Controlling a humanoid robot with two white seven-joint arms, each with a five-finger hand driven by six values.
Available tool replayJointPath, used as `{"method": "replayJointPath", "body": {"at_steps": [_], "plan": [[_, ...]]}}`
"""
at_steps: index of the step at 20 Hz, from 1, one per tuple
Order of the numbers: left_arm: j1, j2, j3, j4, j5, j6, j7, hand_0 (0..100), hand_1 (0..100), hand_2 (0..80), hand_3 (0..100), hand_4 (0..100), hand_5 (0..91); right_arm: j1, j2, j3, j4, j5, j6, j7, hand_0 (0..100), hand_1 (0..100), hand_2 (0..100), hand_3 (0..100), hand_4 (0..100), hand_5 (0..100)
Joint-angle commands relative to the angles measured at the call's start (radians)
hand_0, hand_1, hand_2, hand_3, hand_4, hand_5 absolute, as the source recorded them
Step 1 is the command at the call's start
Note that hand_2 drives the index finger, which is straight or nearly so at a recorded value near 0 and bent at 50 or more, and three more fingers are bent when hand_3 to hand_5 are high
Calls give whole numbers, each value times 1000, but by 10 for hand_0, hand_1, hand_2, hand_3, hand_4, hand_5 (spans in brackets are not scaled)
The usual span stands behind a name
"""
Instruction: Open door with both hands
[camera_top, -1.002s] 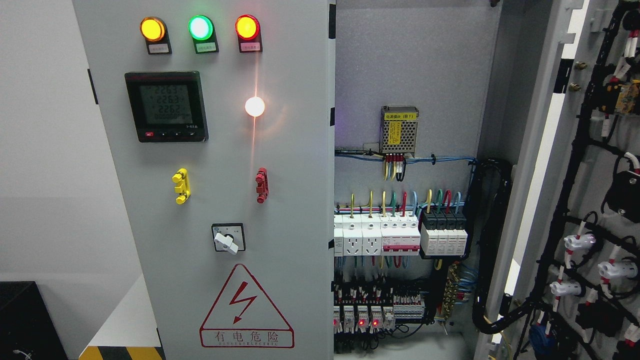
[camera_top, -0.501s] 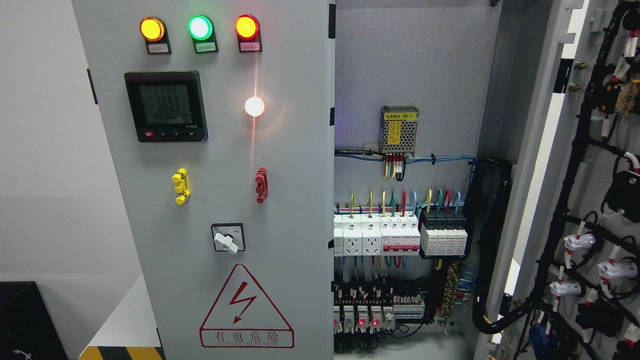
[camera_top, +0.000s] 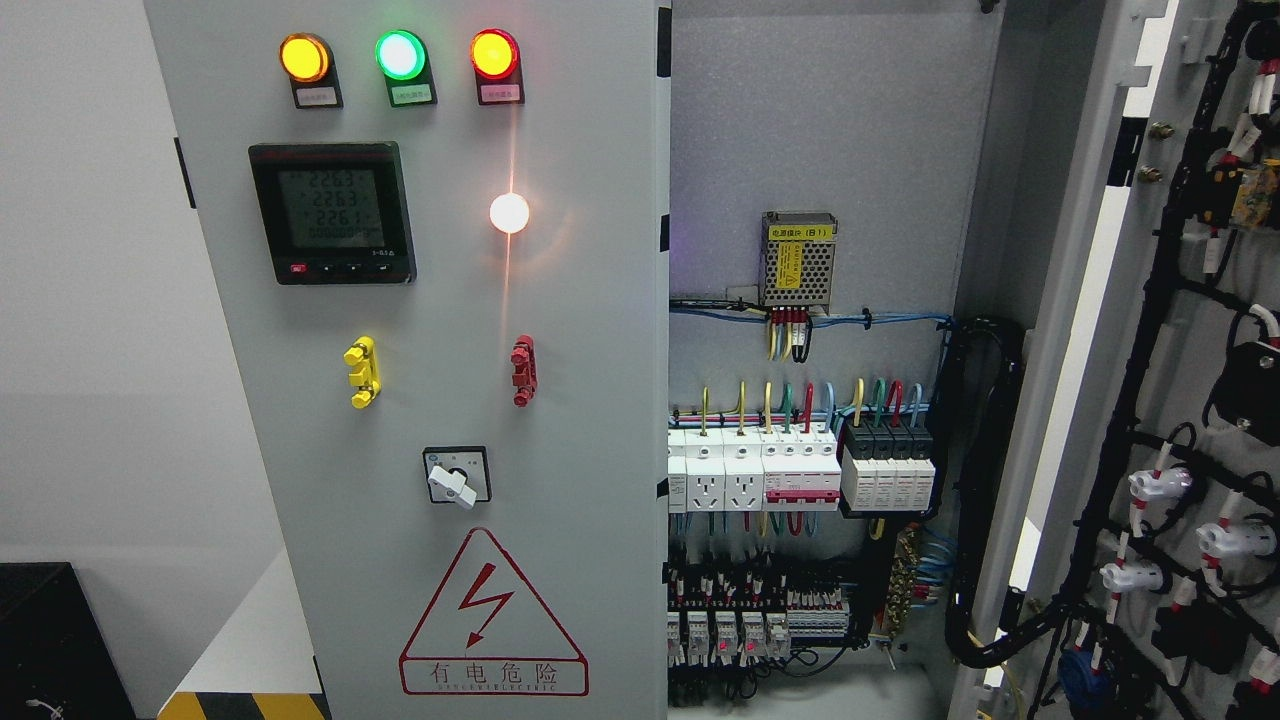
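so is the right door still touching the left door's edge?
Apart. The head view shows the right door swung wide open, with the cabinet interior exposed between it and the left door. Neither hand is in view.

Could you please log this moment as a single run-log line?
hands: none in view | grey right cabinet door: swung open | grey left panel door: shut | amber, green, red lamps: lit
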Motion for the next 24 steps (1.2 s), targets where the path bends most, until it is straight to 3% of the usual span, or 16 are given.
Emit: {"method": "replayJointPath", "body": {"at_steps": [1, 8, 18, 24], "plan": [[0, -6, -27, -7, 0, 0, 0, 0, 0, 0, 0, 0, 0, -25, -19, 3, -282, 0, -34, -2, 191, 0, 0, 0, 0, 0], [0, -6, -27, -7, 0, 0, 0, 0, 0, 0, 0, 0, 0, -123, -15, 6, -282, 0, -36, 0, 191, 0, 0, 0, 0, 0], [0, -6, -27, -7, 0, 0, 0, 0, 0, 0, 0, 0, 0, -297, 34, 2, -229, -2, -28, 0, 191, 0, 0, 0, 0, 0], [0, -6, -27, -7, 0, 0, 0, 0, 0, 0, 0, 0, 0, -384, 33, 3, -171, 4, -27, -3, 191, 0, 0, 0, 0, 0]]}}
